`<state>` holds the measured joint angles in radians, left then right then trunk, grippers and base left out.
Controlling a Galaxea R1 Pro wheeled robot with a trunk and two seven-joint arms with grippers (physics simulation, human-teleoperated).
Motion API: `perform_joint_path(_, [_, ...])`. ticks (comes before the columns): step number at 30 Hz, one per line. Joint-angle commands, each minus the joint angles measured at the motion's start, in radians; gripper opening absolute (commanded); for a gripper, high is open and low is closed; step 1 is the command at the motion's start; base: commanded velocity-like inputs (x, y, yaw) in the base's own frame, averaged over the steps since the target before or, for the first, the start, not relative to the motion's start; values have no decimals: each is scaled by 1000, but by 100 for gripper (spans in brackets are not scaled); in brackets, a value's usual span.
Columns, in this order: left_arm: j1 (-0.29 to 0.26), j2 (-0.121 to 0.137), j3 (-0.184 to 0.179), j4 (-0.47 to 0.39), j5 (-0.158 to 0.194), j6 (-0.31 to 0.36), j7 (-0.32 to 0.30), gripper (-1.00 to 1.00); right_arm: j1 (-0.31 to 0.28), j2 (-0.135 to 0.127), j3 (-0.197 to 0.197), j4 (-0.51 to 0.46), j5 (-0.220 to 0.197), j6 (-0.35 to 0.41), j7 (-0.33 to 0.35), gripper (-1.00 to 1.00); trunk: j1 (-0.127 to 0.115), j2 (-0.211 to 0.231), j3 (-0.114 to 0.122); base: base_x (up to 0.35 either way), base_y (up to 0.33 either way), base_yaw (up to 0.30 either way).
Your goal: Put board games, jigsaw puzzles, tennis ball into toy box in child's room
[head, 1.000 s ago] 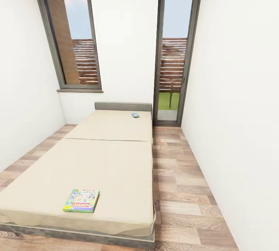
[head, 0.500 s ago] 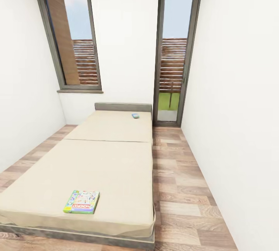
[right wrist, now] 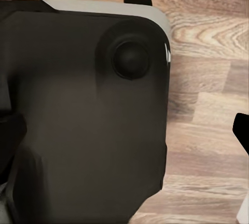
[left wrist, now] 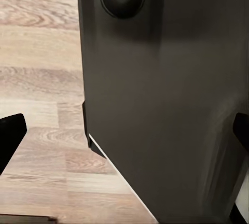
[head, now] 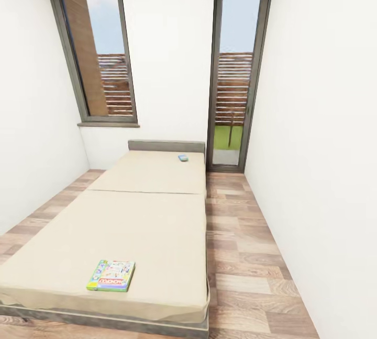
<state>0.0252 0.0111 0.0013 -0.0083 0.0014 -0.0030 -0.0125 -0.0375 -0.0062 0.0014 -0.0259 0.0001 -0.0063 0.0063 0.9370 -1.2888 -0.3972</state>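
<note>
1. One bed [head: 146, 218] on the wood floor [head: 246, 255].
2. Two board games on the bed: one colourful box [head: 110, 275] near the foot, one small bluish box [head: 183, 158] by the headboard.
3. One window [head: 97, 51].
4. One glass door [head: 234, 72].

Colourful board game [head: 110, 275] lies flat near the bed's [head: 152, 224] foot.

Slight downward shift of whole view.

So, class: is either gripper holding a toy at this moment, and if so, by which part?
Nothing is held. The colourful board game lies untouched on the bed; wrist views show nothing between the fingers.
</note>
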Motion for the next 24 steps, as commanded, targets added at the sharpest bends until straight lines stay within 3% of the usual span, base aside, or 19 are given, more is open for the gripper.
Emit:
perform_joint_path(1, [0,1,0,-1,0,0,-1,100,0,0,0,0,0,-1,0,100,-4,7,2,0,0,0])
perform_joint_path(24, [-1,4,2,-1,1,-2,-1,100,-2,-2,0,0,-1,-3,0,100,-92,168,75,0,0,0])
